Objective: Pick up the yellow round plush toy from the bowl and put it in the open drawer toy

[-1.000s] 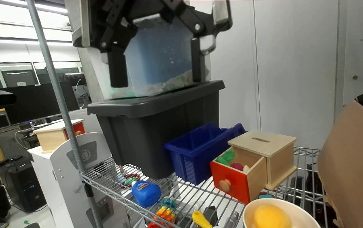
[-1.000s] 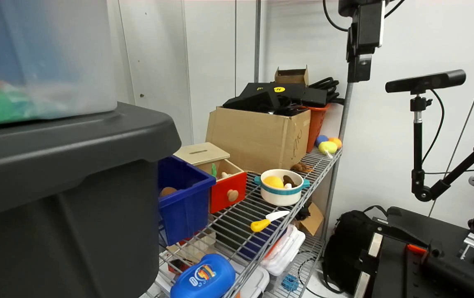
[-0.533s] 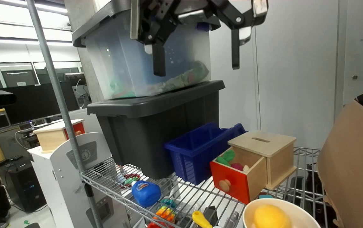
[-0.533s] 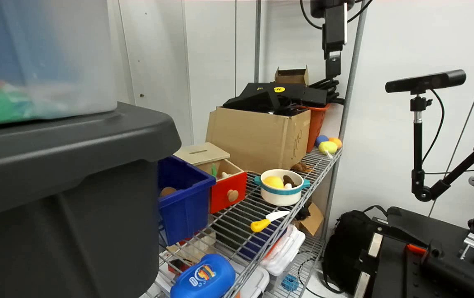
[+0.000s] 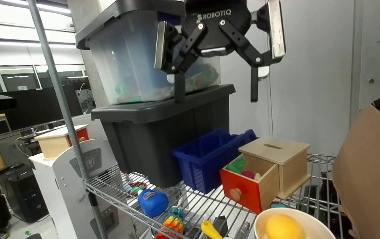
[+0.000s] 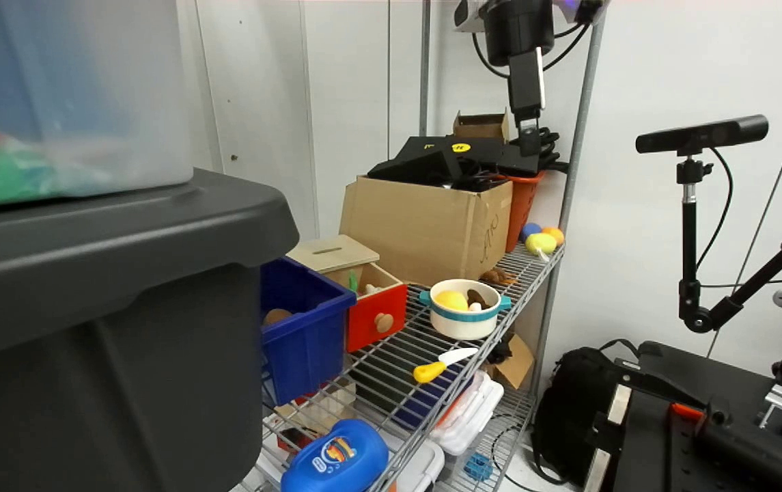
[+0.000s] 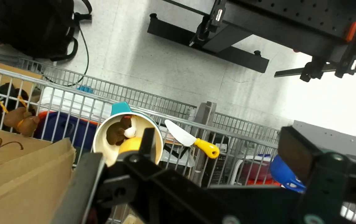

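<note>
The yellow round plush toy (image 5: 284, 227) sits inside the cream bowl (image 6: 462, 328), which has teal handles; a brown-and-white toy shares the bowl in the wrist view. Beside the bowl is the open drawer toy (image 5: 274, 150), a light wooden box whose red drawer (image 6: 378, 318) is pulled out, with green, magenta and pale things in it. High above the shelf hangs my gripper (image 5: 216, 95), its fingers wide apart with nothing between them. In the wrist view one finger (image 7: 147, 140) partly covers the bowl's right side and the plush toy (image 7: 131, 144).
A blue bin (image 5: 198, 166) stands against the drawer toy, with a dark grey tote (image 5: 163, 139) beyond it. On the bowl's far side is a cardboard box (image 6: 425, 219). A toy knife (image 7: 193, 141) and a blue bottle (image 6: 336, 458) lie on the wire shelf.
My open gripper has travelled right in an exterior view, and left and a little down in an exterior view from elsewhere. The plush toy, bowl and drawer toy have stayed put.
</note>
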Robot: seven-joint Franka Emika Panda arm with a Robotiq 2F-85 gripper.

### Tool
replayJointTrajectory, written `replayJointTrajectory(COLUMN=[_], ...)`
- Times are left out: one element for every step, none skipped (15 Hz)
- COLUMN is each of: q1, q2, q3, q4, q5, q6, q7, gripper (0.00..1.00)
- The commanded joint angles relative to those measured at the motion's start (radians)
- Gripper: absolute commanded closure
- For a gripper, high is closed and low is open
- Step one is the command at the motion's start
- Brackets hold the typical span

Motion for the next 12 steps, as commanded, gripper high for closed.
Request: replayJointTrajectory(q1=[-0.030, -0.033, -0.036, -0.039, -0.043, -0.046, -0.050, -0.053, -0.057, -0.060, -0.064, -0.068], q2=[0.042, 0.049, 0.055, 0.061, 0.067, 0.070, 0.072, 0.076, 0.077, 0.082, 0.087, 0.091], q3=[0.027, 0.029, 0.031, 0.033, 0.034, 0.035, 0.036, 0.037, 0.037, 0.037, 0.037, 0.038], q4=[0.033, 0.032, 0.031, 0.029, 0.026, 0.022, 0.016, 0.014, 0.009, 0.009, 0.010, 0.011], q5=[0.009, 0.009, 0.009, 0.009, 0.009, 0.010, 0.011, 0.012, 0.013, 0.014, 0.015, 0.016], q6=[-0.020, -0.017, -0.014, -0.013, -0.009, -0.006, -0.001, 0.002, 0.004, 0.008, 0.009, 0.011], q7=[0.002, 0.002, 0.003, 0.004, 0.004, 0.004, 0.004, 0.004, 0.004, 0.002, 0.000, -0.004], gripper=[0.00, 0.00, 0.00, 0.00, 0.00, 0.00, 0.00, 0.00, 0.00, 0.00, 0.00, 0.00])
